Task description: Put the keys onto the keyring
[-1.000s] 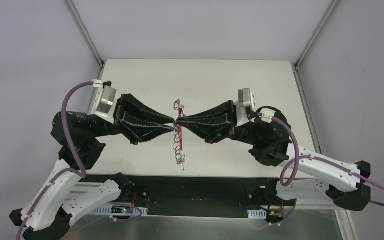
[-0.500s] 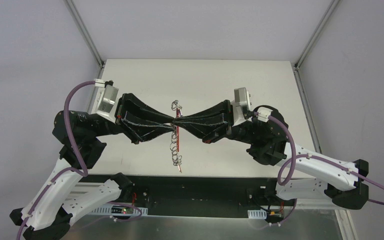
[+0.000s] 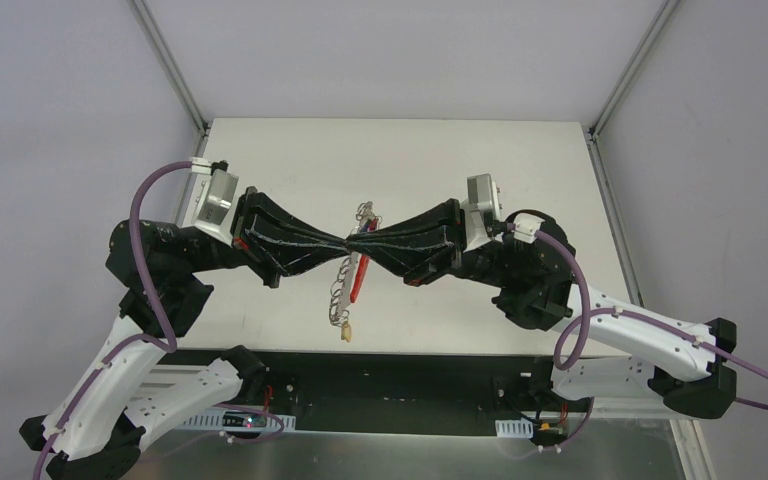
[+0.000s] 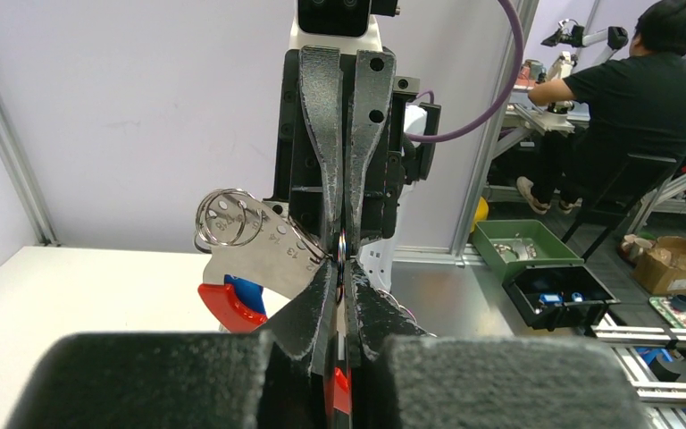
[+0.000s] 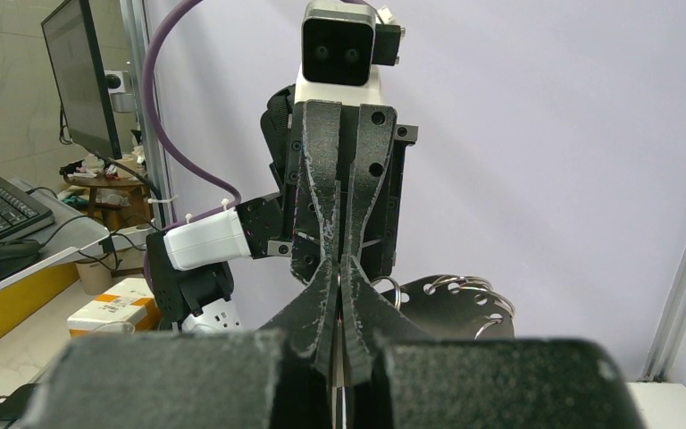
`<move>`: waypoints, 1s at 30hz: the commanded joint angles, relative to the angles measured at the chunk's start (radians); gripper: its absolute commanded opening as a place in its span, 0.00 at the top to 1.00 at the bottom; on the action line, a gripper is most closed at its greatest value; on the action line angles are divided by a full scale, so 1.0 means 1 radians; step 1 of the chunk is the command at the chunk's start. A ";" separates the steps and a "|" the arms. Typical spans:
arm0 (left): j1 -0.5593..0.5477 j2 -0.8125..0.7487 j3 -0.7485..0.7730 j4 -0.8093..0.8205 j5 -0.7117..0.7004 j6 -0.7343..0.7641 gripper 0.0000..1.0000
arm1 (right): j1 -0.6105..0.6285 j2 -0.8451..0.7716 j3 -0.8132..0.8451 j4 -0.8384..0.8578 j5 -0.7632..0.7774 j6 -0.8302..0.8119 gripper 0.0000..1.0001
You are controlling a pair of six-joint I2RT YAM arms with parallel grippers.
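Where the two arms meet tip to tip above the table [image 3: 260, 160], gripped from both sides. On the left, pinched by the left gripper [image 3: 347, 243], fingers pressed flat together on a thin wire ring of the keyring [image 3: 340, 295]. On the right, clamped likewise by the right gripper [image 3: 364, 240], fingers squeezed together. Below, dangling slantwise: red strap [image 3: 358, 274], yellowish tag [image 3: 345, 330].

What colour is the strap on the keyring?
The strap is red, clearest in the top external view.

We read no clear text; tiny stamped marks on the metal plate [image 4: 268, 253], nine o'clock in the left wrist view, are illegible
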 commanded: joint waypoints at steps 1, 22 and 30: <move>-0.009 0.012 0.027 0.007 0.017 0.006 1.00 | 0.008 -0.024 0.045 0.086 -0.008 -0.006 1.00; -0.009 0.024 0.124 -0.390 -0.042 0.204 1.00 | 0.009 -0.135 0.205 -0.730 0.085 -0.133 0.58; -0.009 0.081 0.192 -0.604 0.072 0.279 1.00 | 0.009 -0.034 0.385 -1.100 0.040 -0.240 0.58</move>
